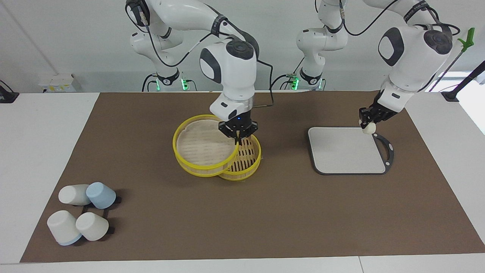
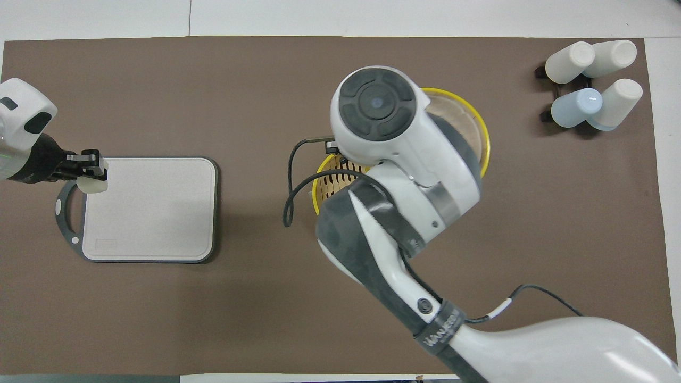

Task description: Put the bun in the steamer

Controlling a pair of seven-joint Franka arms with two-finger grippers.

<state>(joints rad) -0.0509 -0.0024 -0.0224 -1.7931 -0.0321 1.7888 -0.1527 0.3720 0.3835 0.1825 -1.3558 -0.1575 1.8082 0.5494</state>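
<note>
The steamer is in the middle of the brown mat with its two tiers apart. My right gripper [image 1: 238,133] is shut on the yellow rim of the upper tier [image 1: 202,146]. It holds that tier tilted and shifted toward the right arm's end, so the lower tier's slotted surface [image 1: 245,157] shows. In the overhead view my right arm hides most of the steamer; only some rim [image 2: 481,143] and slats [image 2: 336,180] show. My left gripper [image 1: 368,122] is shut on the bun [image 1: 369,129], over the grey board's corner by the handle. The bun also shows in the overhead view [image 2: 93,184], in my left gripper [image 2: 91,169].
The grey rectangular board [image 1: 343,151] with a black handle [image 1: 388,149] lies toward the left arm's end, and shows in the overhead view [image 2: 154,213]. Several white and blue cups [image 1: 81,218] lie on a black rack toward the right arm's end, farther from the robots.
</note>
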